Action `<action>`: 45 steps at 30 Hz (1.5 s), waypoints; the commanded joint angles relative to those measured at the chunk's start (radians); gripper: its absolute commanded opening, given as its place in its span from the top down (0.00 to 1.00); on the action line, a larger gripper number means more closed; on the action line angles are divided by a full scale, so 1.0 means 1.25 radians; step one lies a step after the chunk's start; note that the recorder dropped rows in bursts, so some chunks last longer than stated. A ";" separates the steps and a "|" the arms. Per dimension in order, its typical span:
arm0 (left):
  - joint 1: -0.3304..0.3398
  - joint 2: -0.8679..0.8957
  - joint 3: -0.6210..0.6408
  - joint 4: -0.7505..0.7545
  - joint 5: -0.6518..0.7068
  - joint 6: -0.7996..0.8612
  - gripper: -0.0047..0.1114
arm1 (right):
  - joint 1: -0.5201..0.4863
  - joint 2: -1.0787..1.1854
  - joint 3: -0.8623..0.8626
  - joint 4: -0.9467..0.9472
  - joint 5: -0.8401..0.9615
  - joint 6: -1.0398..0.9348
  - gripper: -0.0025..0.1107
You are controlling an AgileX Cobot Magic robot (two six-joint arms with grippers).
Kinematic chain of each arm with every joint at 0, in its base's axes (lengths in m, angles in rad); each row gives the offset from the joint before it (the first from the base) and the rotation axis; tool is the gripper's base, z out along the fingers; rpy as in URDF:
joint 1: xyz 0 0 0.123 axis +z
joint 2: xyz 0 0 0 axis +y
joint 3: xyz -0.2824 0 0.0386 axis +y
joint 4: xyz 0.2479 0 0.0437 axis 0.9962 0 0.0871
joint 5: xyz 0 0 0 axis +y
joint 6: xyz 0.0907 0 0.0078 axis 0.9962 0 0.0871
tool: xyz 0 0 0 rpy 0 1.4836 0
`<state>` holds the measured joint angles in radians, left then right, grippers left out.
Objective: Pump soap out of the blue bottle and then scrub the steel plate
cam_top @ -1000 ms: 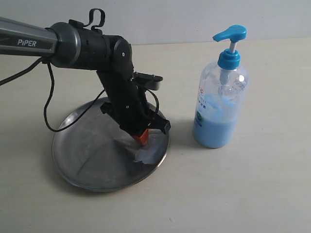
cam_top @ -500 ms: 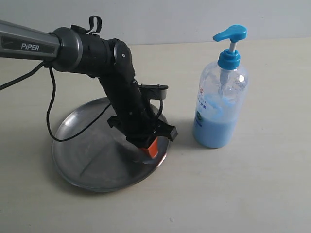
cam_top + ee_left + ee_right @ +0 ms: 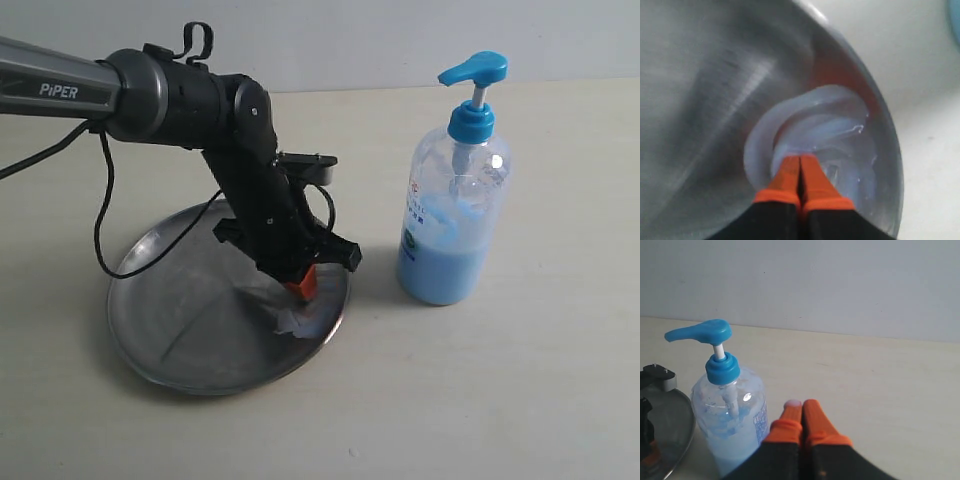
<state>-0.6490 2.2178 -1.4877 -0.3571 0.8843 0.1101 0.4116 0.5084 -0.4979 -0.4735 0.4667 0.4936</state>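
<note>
While the left arm leans down over the plate (image 3: pixel 180 320), its pincer (image 3: pixel 303 285) is pressed shut, the two orange fingertips flat against each other with nothing gripped between them, and their ends sit in the soap (image 3: pixel 298 320). That soap is a pale blue smear lying inside the plate, close to the part of the rim that faces the bottle (image 3: pixel 455 220). In the left wrist view the smear shows as curved bands swirled around the fingertips (image 3: pixel 790 175), and the bare metal of the plate beside it shows brushed scuff marks. The plate lies flat on the pale counter (image 3: pixel 500 400). The bottle stands upright on the counter just beside the plate, clear of its rim and not touching it, with its blue pump head (image 3: pixel 472 70) raised and light blue liquid filling the lower part. A black cable (image 3: pixel 100 220) droops from the left arm over the far side of the plate. The right pincer (image 3: pixel 801 407) shows only in its own wrist view: it too is closed on nothing, held above the counter, with the bottle and a sliver of the plate's rim in front of it, and a small pale dab sits on one fingertip (image 3: pixel 792 403).
</note>
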 commanded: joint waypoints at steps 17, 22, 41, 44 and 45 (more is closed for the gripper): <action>0.003 -0.245 0.015 0.069 0.101 -0.013 0.96 | -0.003 -0.004 0.003 -0.006 0.001 -0.007 0.98; 0.003 -0.322 0.034 0.069 0.101 -0.013 0.96 | -0.003 -0.004 0.003 -0.006 0.001 -0.038 0.98; 0.003 -0.726 0.304 0.108 -0.061 -0.035 0.96 | -0.003 -0.120 0.076 -0.021 -0.066 -0.085 0.98; 0.003 -0.798 0.357 0.108 -0.097 -0.035 0.96 | -0.003 -0.120 0.075 -0.021 -0.070 -0.085 0.98; 0.003 -0.817 0.367 0.108 -0.101 -0.035 0.96 | -0.003 -0.120 0.075 -0.021 -0.070 -0.085 0.98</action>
<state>-0.6490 1.2482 -1.0602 -0.2248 0.7892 0.0743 0.4116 0.3632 -0.4090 -0.4921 0.3987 0.3918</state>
